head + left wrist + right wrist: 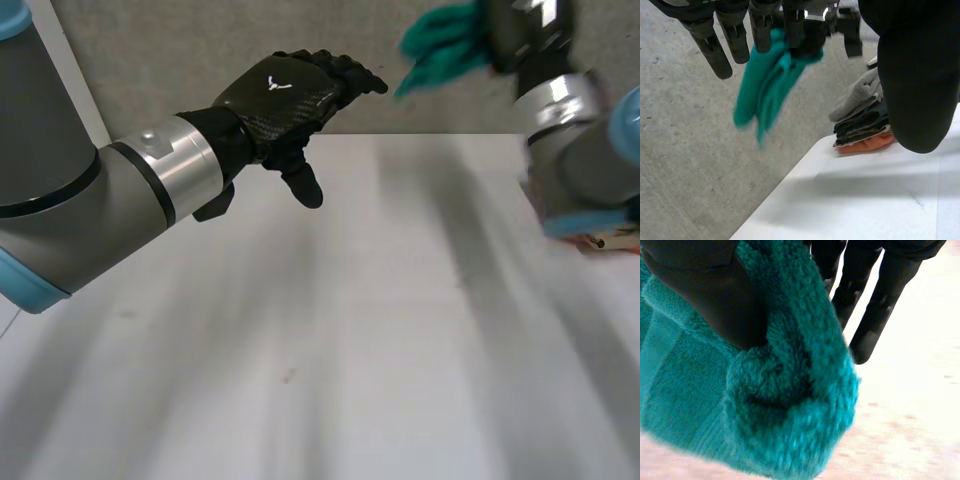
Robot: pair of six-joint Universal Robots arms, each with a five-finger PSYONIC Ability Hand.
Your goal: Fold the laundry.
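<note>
Right hand (pixel 705 290) clenched on a bunched teal towel (pixel 445 50), held in the air past the far edge of the white table (pixel 350 330). Hanging lengthwise from the grip toward the grey concrete floor (pixel 685 150). Left hand (pixel 285 95) released, fingers straight, above that far edge. Stacked clothes (pixel 860 117) at the right edge.

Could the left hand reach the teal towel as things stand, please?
Probably yes: the teal towel hangs from the right hand, just beyond the fingertips of the open left hand, with nothing between them.
</note>
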